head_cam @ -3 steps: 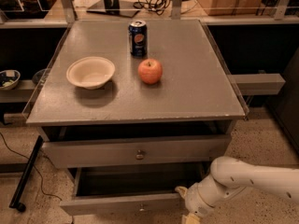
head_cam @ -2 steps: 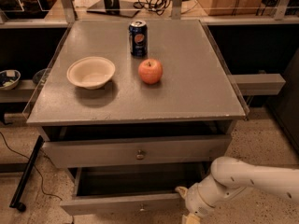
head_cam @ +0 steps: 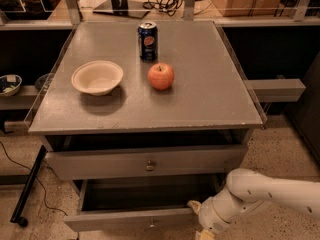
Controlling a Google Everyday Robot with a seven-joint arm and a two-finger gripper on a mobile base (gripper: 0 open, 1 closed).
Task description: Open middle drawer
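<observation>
The middle drawer (head_cam: 125,219) is the shallow grey one below the top drawer. It stands pulled out, its dark inside showing, and its small round knob (head_cam: 152,223) sits at the centre of the flat front near the bottom edge of the view. My gripper (head_cam: 199,213) is at the right end of that drawer's front, at the rim. The white arm (head_cam: 270,191) reaches in from the lower right. The bottom edge of the view cuts off part of the gripper.
Above, the taller-fronted top drawer (head_cam: 100,163) with its knob (head_cam: 150,166) is partly open. On the grey tabletop (head_cam: 210,94) stand a white bowl (head_cam: 97,77), a red apple (head_cam: 161,76) and a blue soda can (head_cam: 147,40). A black cable (head_cam: 30,184) lies on the floor at left.
</observation>
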